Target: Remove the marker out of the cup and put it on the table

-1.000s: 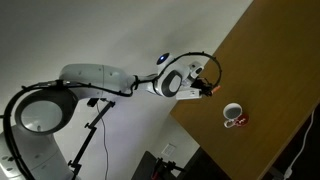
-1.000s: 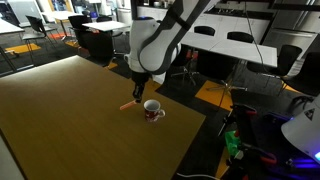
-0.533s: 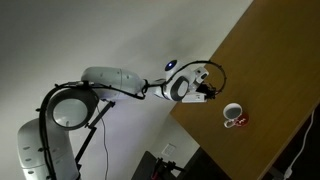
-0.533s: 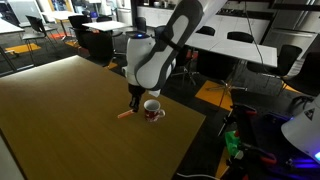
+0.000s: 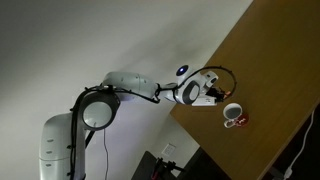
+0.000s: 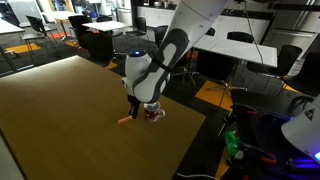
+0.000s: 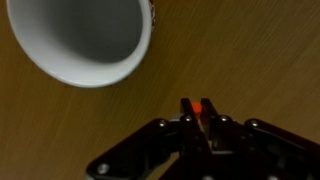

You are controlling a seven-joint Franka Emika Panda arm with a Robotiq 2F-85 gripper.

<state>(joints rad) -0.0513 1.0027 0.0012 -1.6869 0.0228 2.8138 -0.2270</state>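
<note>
The pincer (image 6: 134,110) lowered the marker (image 6: 125,120) beside the cup (image 6: 153,111).

white cup (image 7: 80,40), brown wood table (image 7: 255,60), orange marker (image 6: 125,119)

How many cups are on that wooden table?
1. The white cup stands near the edge of the table, beside the gripper, which pinches an orange marker. The arm could hide another.

The cup (image 6: 155,113) is sitting on the table (image 6: 60,110) near one of its corners, and the marker (image 6: 125,119) is held above the tabletop just beside the cup, outside it. The gripper (image 7: 200,110) is sitting directly over the marker, with the marker between its fingers and the cup up and to the left in the wrist view.
</note>
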